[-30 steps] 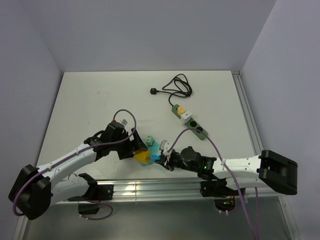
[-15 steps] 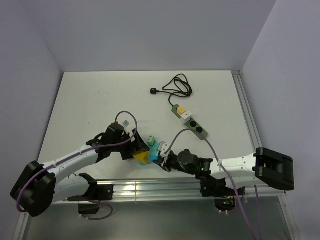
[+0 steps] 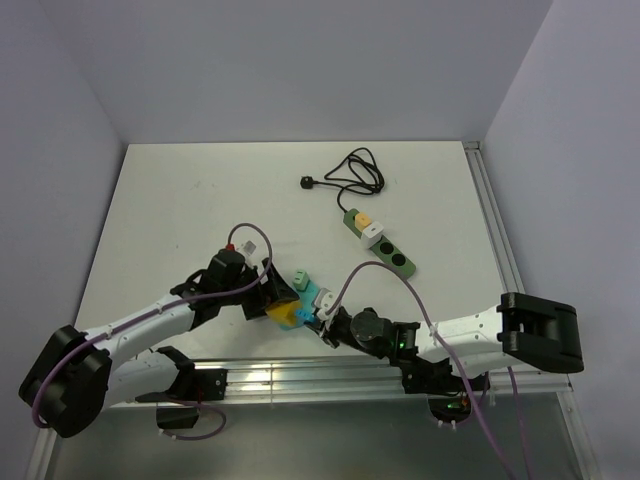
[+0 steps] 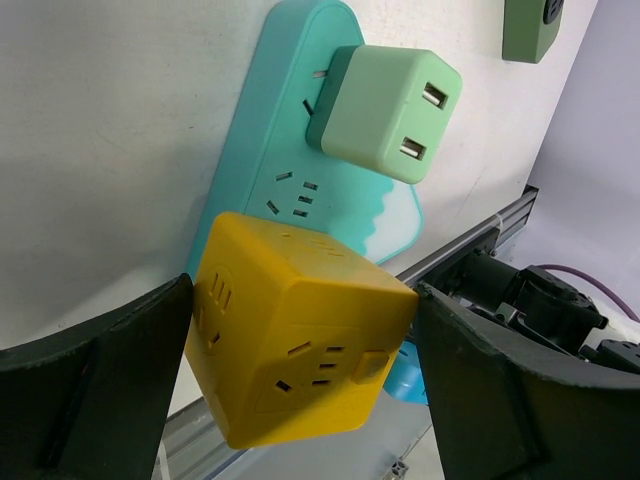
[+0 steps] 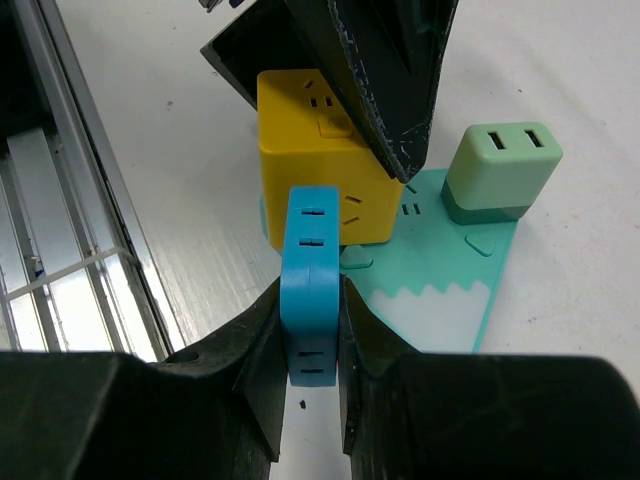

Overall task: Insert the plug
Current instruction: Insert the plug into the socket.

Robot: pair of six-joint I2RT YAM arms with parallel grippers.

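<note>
**Left tool narrowing around the cube plug**

The left tool (image 4: pixel 302 296), jaws spread, has begun narrowing on the yellow cube plug (image 4: pixel 300 350). The plug sits tilted on the teal socket strip (image 4: pixel 265 120) near the worktop's (image 3: pixel 200 200) front edge. The right tool (image 5: pixel 310 330) stays pinched on the blue adapter (image 5: pixel 312 250). A grip looks imminent, and the plug appears not fully seated.

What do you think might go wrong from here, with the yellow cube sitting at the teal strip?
1. The yellow cube looks askew on the teal strip; pressed that way, its pins may miss the slots or jam.
2. The green adapter is plugged in close by; the left gripper, its fingers wide around the cube, could knock it.
3. The right gripper pinches only a narrow blue piece at the strip's edge, so the strip might slide.
</note>
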